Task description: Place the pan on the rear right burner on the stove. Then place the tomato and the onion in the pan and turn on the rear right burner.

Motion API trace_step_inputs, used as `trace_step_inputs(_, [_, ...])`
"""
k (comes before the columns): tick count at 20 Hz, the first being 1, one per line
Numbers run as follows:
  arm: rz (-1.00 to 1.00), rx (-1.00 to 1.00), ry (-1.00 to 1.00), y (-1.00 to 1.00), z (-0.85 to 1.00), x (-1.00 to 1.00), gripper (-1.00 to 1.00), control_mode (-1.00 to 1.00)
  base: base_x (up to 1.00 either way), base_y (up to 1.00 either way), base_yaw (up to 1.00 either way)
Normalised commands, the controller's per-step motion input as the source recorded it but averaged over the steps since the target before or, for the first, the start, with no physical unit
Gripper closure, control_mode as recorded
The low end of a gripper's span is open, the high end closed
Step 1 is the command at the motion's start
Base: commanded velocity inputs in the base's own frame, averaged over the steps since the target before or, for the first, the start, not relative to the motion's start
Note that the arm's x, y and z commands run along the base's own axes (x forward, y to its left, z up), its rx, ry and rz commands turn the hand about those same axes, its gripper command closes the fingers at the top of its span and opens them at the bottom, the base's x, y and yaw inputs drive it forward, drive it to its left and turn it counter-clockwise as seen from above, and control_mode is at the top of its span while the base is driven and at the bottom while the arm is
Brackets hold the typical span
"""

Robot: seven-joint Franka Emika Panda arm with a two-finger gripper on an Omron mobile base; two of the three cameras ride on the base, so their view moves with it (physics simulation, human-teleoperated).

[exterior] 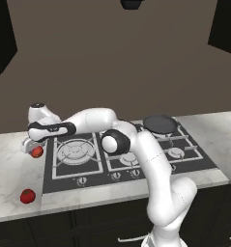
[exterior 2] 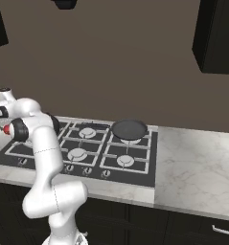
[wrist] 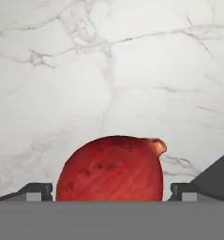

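The dark grey pan [exterior: 159, 124] [exterior 2: 129, 129] sits on the stove [exterior: 64, 181] at its rear right, covering the rear right burner. On the marble counter left of the stove lies a red onion [exterior: 36, 152] [wrist: 111, 168] with a small pointed tip. My gripper [exterior: 29, 144] [wrist: 111, 194] is down around the onion and open, one fingertip [wrist: 38, 191] on each side of it and apart from it. The red tomato [exterior: 27, 196] rests on the counter nearer the front edge, left of the stove.
A large multi-ring burner [exterior: 74, 150] is on the stove's left side. The knobs [exterior: 116, 176] run along the stove's front. Marble counter [exterior 2: 197, 167] extends to the right of the stove. Dark cabinets [exterior 2: 216, 36] hang above.
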Motion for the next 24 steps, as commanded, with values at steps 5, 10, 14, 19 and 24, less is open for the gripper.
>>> trace_step_inputs(5, [0.01, -0.04, 0.01, 0.05, -0.13, 0.0, 1.0, -1.0, 0.0, 0.0, 0.0])
trace_step_inputs(10, [0.0, -0.06, 0.01, 0.05, -0.01, 0.0, 1.0, -1.0, 0.0, 0.0, 0.0])
trace_step_inputs(14, [0.0, 0.0, 0.0, 0.0, 0.62, -0.02, 1.0, -1.0, 0.0, 0.0, 0.0])
trace_step_inputs(19, [0.0, 0.0, 0.0, -0.04, 0.94, 0.0, 1.0, -1.0, 0.0, 0.0, 0.0])
trace_step_inputs(24, [0.0, 0.0, 0.01, -0.4, 0.69, 0.0, 1.0, -1.0, 0.0, 0.0, 0.0])
